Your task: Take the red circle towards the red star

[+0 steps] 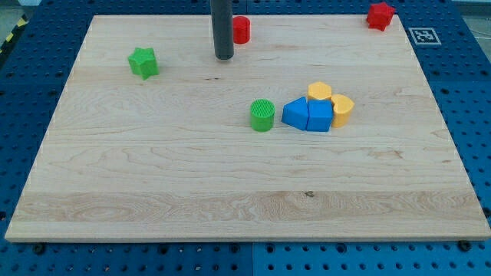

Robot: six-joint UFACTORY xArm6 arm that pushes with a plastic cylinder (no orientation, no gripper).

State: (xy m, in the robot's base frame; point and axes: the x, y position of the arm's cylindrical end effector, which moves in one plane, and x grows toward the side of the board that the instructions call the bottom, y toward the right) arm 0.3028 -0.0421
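The red circle (242, 29) stands near the view's top edge of the wooden board, a little left of centre. The red star (380, 15) sits at the board's top right corner. My tip (223, 57) is at the lower end of the dark rod, just left of and slightly below the red circle, close to it; I cannot tell whether they touch. The rod hides the circle's left edge.
A green star (143, 62) lies at the upper left. A green cylinder (262, 115) stands mid-board. To its right cluster two blue blocks (308, 115) and two yellow blocks (320, 92) (342, 110). A marker tag (424, 35) lies off the board's top right.
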